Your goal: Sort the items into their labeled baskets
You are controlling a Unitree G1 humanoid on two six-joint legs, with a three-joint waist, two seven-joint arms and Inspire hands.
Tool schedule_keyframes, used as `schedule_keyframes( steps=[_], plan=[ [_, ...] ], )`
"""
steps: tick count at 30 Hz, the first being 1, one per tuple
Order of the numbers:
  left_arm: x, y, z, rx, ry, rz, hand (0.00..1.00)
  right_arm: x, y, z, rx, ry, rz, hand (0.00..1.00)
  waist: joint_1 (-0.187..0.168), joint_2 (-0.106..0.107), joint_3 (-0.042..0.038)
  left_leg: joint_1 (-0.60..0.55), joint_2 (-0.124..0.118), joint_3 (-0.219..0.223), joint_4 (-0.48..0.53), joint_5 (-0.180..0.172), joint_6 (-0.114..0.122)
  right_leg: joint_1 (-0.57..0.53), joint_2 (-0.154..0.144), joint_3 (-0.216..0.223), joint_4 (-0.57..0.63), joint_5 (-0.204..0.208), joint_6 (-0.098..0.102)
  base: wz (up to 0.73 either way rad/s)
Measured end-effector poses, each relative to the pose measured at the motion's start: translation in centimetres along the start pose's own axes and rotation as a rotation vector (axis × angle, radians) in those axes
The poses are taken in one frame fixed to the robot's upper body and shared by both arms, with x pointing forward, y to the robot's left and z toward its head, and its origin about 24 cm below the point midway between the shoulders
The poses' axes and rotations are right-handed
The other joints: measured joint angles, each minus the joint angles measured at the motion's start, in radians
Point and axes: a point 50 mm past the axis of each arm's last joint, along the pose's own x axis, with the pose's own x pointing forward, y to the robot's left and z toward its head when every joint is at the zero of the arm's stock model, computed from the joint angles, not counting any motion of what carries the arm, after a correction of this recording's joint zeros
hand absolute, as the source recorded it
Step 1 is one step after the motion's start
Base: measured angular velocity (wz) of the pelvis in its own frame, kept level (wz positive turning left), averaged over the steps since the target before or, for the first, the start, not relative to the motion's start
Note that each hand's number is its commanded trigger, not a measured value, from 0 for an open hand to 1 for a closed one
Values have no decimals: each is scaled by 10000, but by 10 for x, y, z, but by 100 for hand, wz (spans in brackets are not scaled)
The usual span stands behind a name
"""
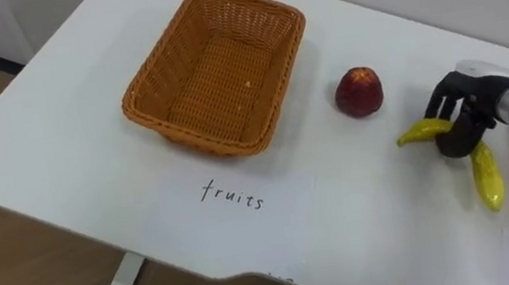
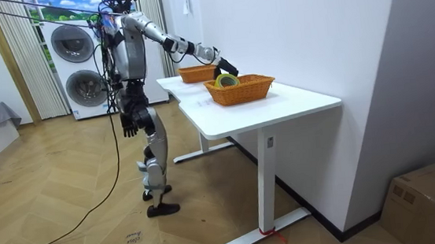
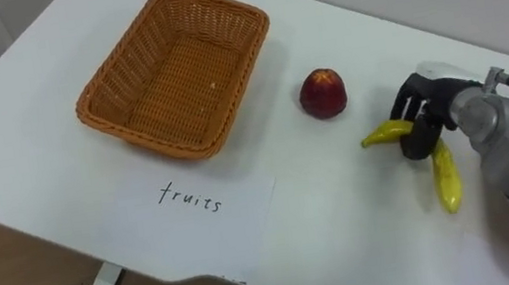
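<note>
Yellow banana (image 1: 487, 178) — middle hidden — gripped by fingers (image 1: 442, 99) of the right hand (image 1: 460, 114).

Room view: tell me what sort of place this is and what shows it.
Probably a home-style room with a laundry corner, set up as a test space: stacked washing machines, a wood floor, and a white desk carrying two wicker baskets.

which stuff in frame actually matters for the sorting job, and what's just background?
Job:
- empty wicker basket behind the "fruits" label
- apple
- banana, gripped by the right robot hand
- second basket, already holding items

Lying about:
- washing machines
- cardboard box on the floor
</note>
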Motion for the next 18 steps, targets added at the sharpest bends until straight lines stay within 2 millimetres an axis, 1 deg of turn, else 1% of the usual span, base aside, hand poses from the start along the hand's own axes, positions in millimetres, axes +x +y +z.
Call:
schedule_keyframes(
  steps=[6,9,12,16,18],
  plan=[
    [0,0,1,65,-16,168,0,0,0,1,18,-55,-14,100,-35,8,8,-6,4,29,6,1,-3,-2,1,-6,0,0,0,0],
    [0,0,2,172,-53,201,0,0,0,2,42,-144,-47,100,-122,10,11,-5,4,38,7,1,-2,-1,-3,-9,0,0,0,0],
    [0,0,2,169,-46,234,0,-1,-1,7,10,-409,-109,100,-255,21,26,0,7,63,7,2,-2,1,1,1,0,0,0,0],
    [0,1,2,175,-82,269,0,-4,-2,15,-265,-701,-255,100,-378,-2,10,11,10,66,3,2,-2,1,1,7,0,0,0,0],
    [0,1,3,175,-113,267,0,-5,-4,19,-365,-872,-328,100,-446,9,18,11,10,70,6,2,-2,1,-3,6,0,0,0,0]
  ],
)
